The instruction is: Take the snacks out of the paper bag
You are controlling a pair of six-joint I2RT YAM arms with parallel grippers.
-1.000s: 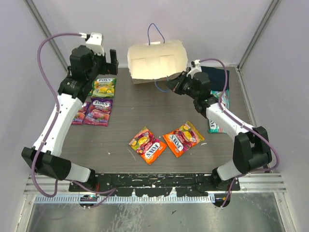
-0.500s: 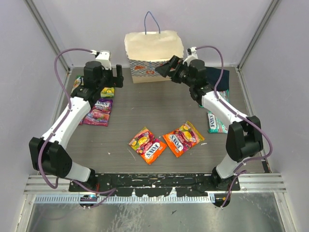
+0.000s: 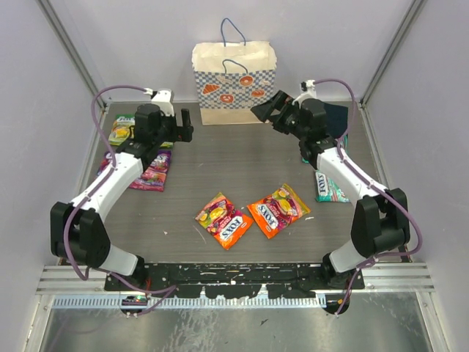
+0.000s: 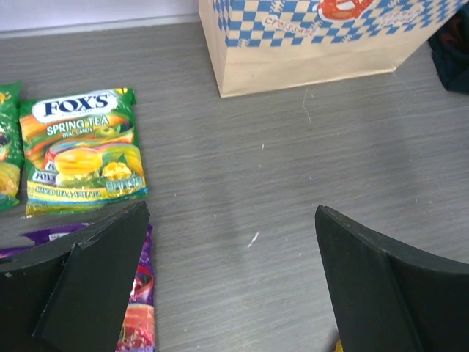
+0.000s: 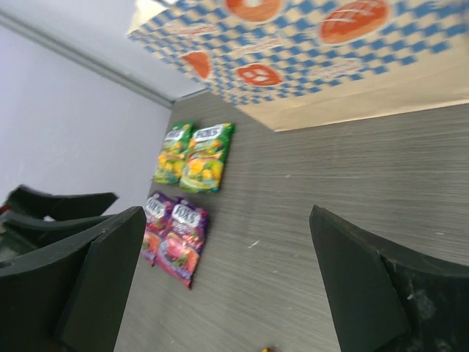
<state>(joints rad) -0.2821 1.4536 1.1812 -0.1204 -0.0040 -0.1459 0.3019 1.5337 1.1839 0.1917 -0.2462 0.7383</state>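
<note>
The paper bag [image 3: 234,84] stands upright at the back middle of the table, its checkered band and bakery prints facing me, also in the left wrist view [image 4: 293,59] and the right wrist view [image 5: 330,66]. Snacks lie flat on the table: two orange pouches [image 3: 223,220] [image 3: 278,210] near the front, green ones [image 3: 121,132] [image 4: 80,150] [image 5: 198,154] and purple ones [image 3: 154,172] [image 5: 176,235] at the left, a teal one [image 3: 331,187] at the right. My left gripper [image 3: 182,126] [image 4: 231,220] hangs open over bare table. My right gripper [image 3: 267,108] [image 5: 227,216] is open, just right of the bag, holding nothing.
A dark navy folded cloth [image 3: 330,117] lies at the back right behind my right arm, its edge also in the left wrist view [image 4: 451,51]. Purple walls close in the table at the back and both sides.
The bag was tipped with its mouth towards the camera while my right gripper was shut by it; now it stands upright and that gripper has opened and drawn back. My left arm has come lower and nearer.
</note>
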